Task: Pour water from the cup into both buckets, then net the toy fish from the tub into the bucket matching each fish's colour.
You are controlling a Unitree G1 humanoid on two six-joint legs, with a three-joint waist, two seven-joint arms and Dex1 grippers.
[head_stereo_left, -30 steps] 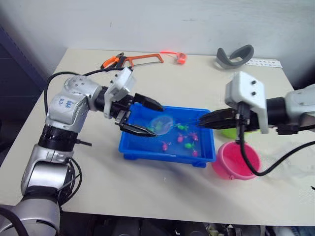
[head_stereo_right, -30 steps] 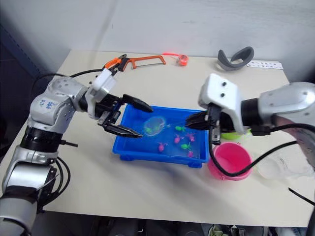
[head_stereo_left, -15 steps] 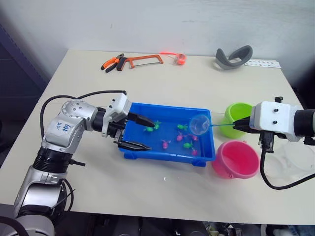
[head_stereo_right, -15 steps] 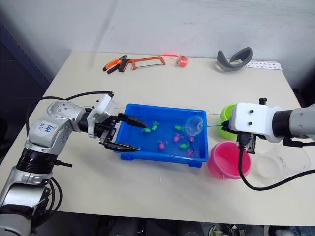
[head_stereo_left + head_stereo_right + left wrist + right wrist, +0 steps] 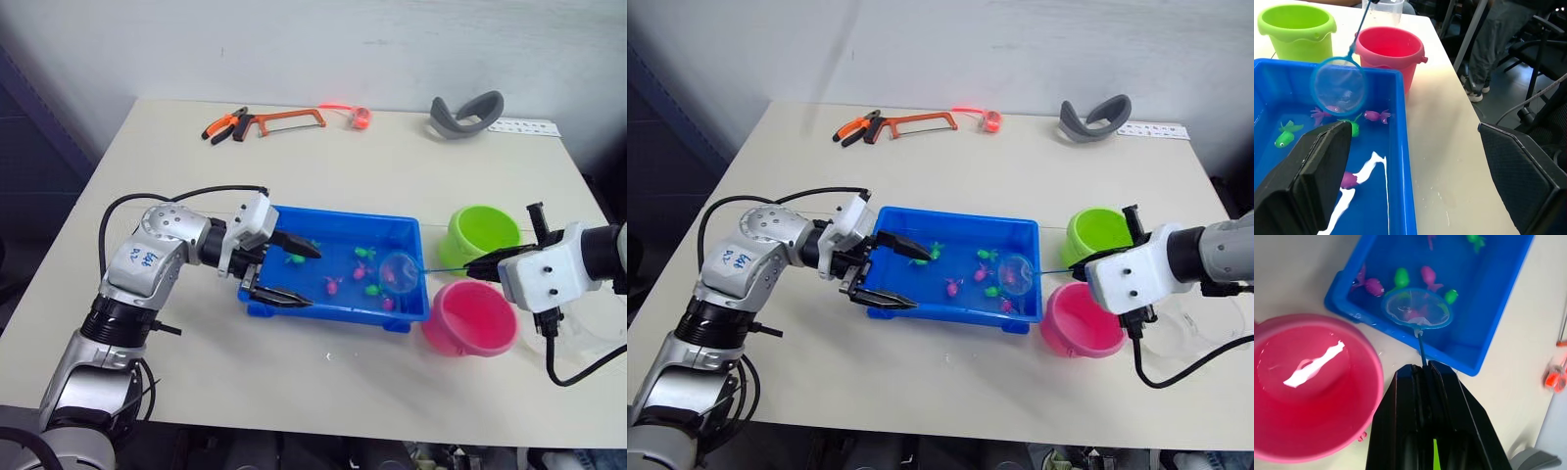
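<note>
Right gripper (image 5: 1422, 374): fingers pressed together on the thin handle of the net (image 5: 400, 270), held out from the right side of the desk (image 5: 392, 176). Net hoop sits over the right end of the blue tub (image 5: 323, 308), just inside the rim nearest the pink bucket (image 5: 470, 318). A small pink fish (image 5: 1411, 313) shows through the mesh; cannot tell whether it lies in the net or under it.

Left gripper (image 5: 292, 272): fingers spread wide at the tub's left end, one finger over the water, the other along the tub's front wall; holding nothing.

Tub holds water with green and pink fish (image 5: 948, 288) loose, mostly in the middle and right half.

Pink bucket touches or nearly touches the tub's right front corner; water inside. Green bucket (image 5: 480, 233) just behind it. Clear cup (image 5: 1385, 9) stands beyond both buckets, near the desk's right edge.

Far edge of desk: hacksaw (image 5: 284, 119), pliers (image 5: 223, 125), a grey curved band (image 5: 466, 113).
</note>
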